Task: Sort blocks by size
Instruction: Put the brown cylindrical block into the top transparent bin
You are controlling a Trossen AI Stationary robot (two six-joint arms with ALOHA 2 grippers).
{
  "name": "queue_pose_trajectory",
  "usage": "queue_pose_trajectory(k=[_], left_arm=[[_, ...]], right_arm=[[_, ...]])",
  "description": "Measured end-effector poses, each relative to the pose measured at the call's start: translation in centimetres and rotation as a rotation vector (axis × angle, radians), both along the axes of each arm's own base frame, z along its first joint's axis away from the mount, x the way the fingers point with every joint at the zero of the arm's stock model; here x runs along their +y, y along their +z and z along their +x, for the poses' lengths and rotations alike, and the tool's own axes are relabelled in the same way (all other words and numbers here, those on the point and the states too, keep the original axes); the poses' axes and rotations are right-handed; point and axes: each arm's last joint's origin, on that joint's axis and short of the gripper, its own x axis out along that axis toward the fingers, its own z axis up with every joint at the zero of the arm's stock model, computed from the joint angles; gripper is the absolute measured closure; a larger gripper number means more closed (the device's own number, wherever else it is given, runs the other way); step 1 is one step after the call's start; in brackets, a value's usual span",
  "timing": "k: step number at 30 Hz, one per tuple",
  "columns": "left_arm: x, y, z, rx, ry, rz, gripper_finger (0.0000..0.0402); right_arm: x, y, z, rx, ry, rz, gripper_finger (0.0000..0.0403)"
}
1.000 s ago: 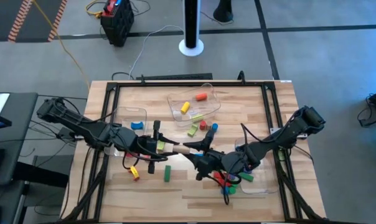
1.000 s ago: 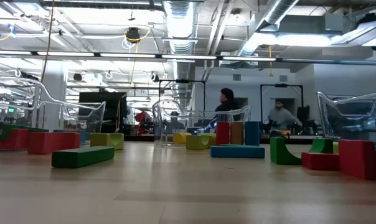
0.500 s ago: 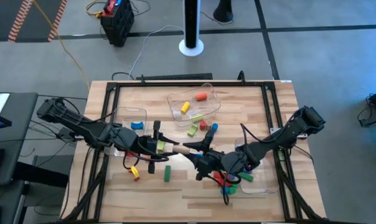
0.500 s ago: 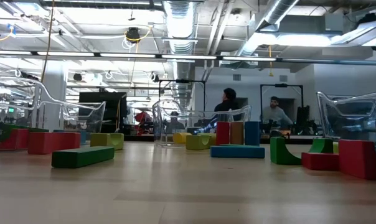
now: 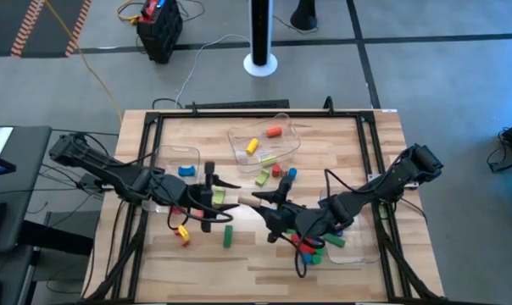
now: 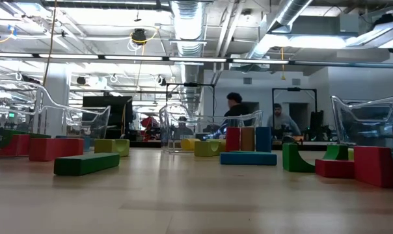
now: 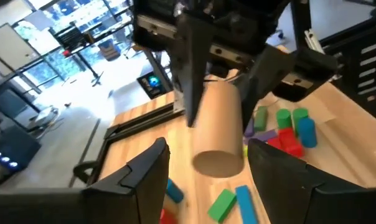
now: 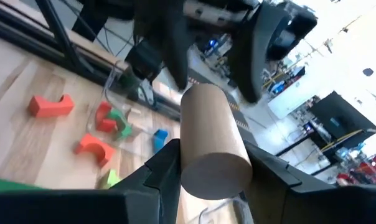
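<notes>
My right gripper point(image 5: 266, 202) is shut on a plain tan cylinder point(image 5: 244, 201) held above the table's middle. My left gripper point(image 5: 222, 197) is open; its fingers stand on either side of the cylinder's free end point(image 7: 218, 163) with a gap showing. Coloured blocks lie on the table: a green bar point(image 5: 227, 235), a yellow and a red piece point(image 5: 183, 235), green, red and blue pieces point(image 5: 275, 174), and a red, green and blue cluster point(image 5: 310, 251). The low view shows the green bar point(image 6: 86, 162) and a blue bar point(image 6: 248, 158), but no gripper. My right gripper pinches the tan cylinder between its two fingers point(image 8: 166, 167), across its round sides at the end nearer the table's right point(image 8: 203, 99). The fingers come level, from the table's right, along the cylinder. The cylinder lies level, lifted clear of the table.
A clear bin point(image 5: 264, 140) at the far middle holds yellow and orange blocks. A clear bin at the left point(image 5: 167, 161) holds a blue block point(image 5: 186, 170). A clear bin at the right point(image 5: 358, 246) holds a green block. People stand in the room behind the table point(image 6: 235, 110).
My left gripper has opened at the tan cylinder's free end. The cylinder stays level in my right gripper above the table's middle.
</notes>
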Motion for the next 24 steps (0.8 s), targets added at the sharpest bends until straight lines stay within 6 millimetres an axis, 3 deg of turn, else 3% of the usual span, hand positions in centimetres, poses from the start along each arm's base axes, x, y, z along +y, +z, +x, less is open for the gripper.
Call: queue_pose_trajectory(k=[9, 15, 24], left_arm=[[1.0, -0.3, -2.5, 0.12, 0.086, -0.054, 0.0189], [1.0, -2.3, -3.2, 0.29, 0.134, -0.105, 0.0189], [0.3, -6.9, -3.5, 0.318, 0.093, -0.068, 0.0189]], right_arm=[[-1.5, -1.5, 0.0, 0.104, -0.087, 0.046, 0.0234], [-4.0, -2.6, 0.2, 0.182, -0.186, 0.08, 0.0234], [-9.4, -3.3, 1.3, 0.25, -0.278, 0.162, 0.0234]])
